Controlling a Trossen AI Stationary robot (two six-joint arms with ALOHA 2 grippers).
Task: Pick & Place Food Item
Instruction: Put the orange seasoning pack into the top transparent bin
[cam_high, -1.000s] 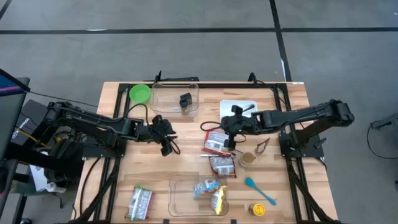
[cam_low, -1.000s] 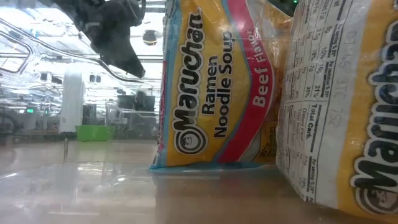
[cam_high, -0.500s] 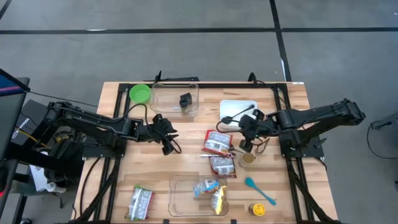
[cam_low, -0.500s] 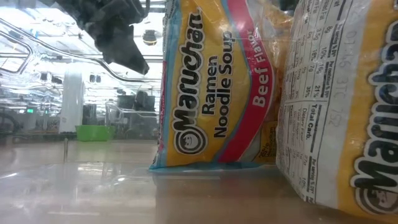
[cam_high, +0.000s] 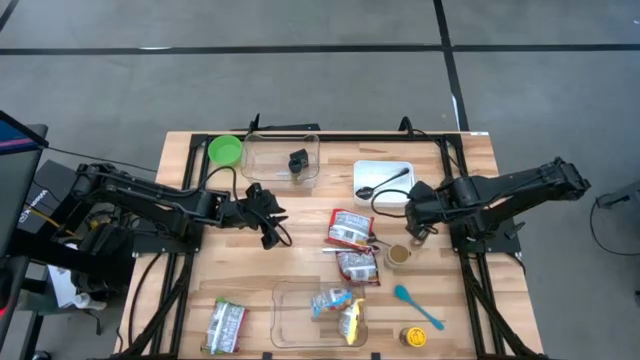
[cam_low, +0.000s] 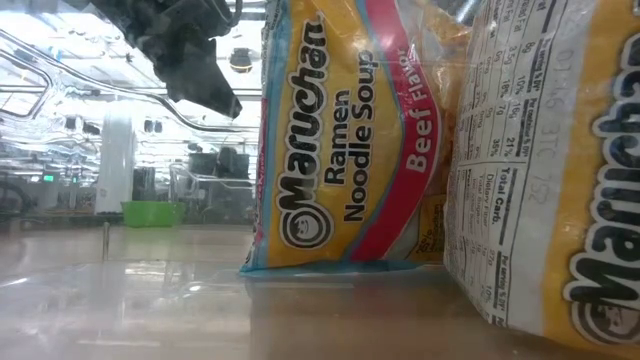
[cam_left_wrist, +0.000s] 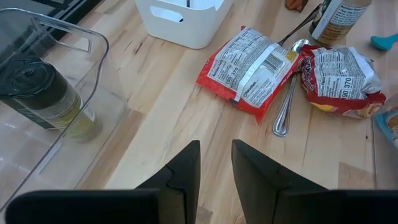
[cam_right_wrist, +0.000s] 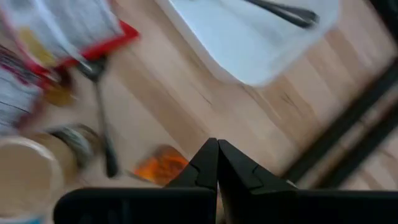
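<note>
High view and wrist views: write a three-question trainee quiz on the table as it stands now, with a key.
1. True or false: the black ladle lies in the white tray.
2. Which container holds the dark jar? A) the clear bin at the table's far edge B) the clear bin at the near edge C) the green bowl
3. Fill in: the metal spoon lies between two red ____ packets.

Key:
1. True.
2. A.
3. Ramen; one packet lies on each side of it, the other nearer the teal spatula.

For reference: the right gripper has its jaws shut, the left gripper has its jaws slightly apart, and neither holds anything.
</note>
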